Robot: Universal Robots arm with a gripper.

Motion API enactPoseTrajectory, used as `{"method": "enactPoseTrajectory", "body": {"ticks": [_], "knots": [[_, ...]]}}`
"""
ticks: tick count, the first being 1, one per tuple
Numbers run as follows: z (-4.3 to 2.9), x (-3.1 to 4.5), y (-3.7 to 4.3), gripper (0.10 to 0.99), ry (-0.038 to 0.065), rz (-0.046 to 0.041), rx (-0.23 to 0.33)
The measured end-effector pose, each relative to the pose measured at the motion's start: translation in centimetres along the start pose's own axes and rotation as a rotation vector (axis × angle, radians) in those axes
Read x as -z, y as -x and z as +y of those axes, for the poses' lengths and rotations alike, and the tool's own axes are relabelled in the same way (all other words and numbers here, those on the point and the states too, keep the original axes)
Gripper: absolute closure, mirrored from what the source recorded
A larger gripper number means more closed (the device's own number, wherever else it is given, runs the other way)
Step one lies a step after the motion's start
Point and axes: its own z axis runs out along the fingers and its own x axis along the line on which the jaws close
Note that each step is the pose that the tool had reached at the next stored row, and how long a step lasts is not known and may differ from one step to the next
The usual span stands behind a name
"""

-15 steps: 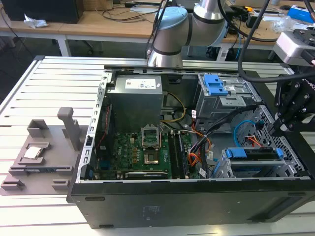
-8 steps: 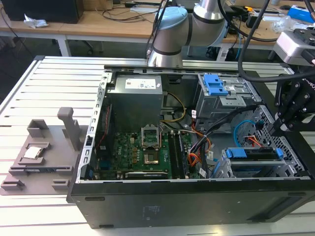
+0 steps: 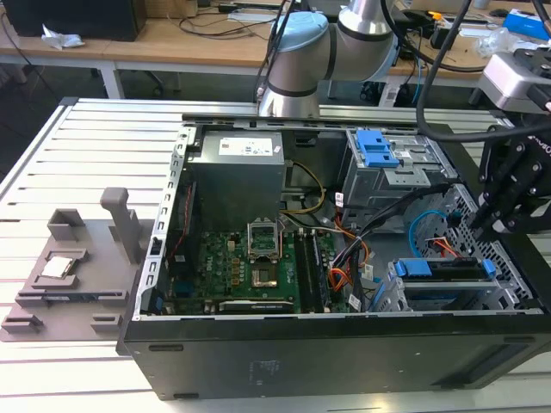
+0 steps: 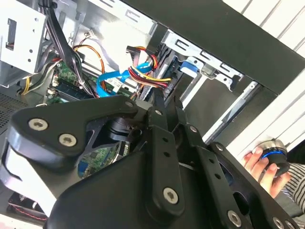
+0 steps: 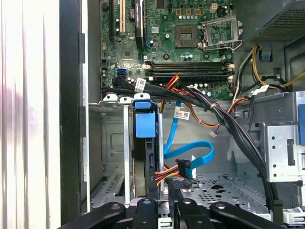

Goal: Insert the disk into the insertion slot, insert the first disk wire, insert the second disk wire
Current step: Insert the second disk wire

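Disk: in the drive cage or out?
In. In the exterior view the disk sits inside the insertion slot, with the cage walls on both sides of it.

Robotics lab, cluttered wooden workbenches (image 3: 172, 43), slotted aluminium table (image 3: 52, 163)

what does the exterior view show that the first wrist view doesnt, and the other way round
Exterior view adds: the big silver-and-blue arm joints behind the computer case, and a grey tray on the slatted table at the exterior view's left.
First wrist view adds: the plug on the red, yellow and black wires, right beside the gripper.
Shared: the gripper, the motherboard, the blue flat cable, and the disk with its blue bracket sitting in the metal cage.
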Motion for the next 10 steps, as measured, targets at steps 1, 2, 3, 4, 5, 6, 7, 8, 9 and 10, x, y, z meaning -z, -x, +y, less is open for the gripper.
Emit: {"method": "enactPoseTrajectory", "body": {"ticks": [1, 2, 3, 4, 5, 6, 7, 8, 9, 10], "knots": [[0.00, 0.01, 0.21, 0.847, 0.000, 0.0002, 0.000], [0.01, 0.01, 0.41, 0.847, 0.000, 0.0003, 0.000], [0.02, -0.01, 0.62, 0.847, 0.000, 0.0001, 0.000], [0.03, -0.01, 0.78, 0.847, 0.000, 0.0000, 0.000], [0.03, -0.01, 0.96, 0.847, 0.000, 0.0001, 0.000], [0.04, -0.02, 1.01, 0.847, 0.000, 0.0001, 0.000], [0.11, -0.05, 1.10, 0.847, 0.000, 0.0003, 0.002], [0.18, -0.08, 1.17, 0.847, 0.000, 0.0004, 0.004], [0.24, -0.10, 1.23, 0.847, 0.000, 0.0007, 0.008], [0.32, -0.11, 1.28, 0.847, 0.000, 0.0010, 0.013]]}}
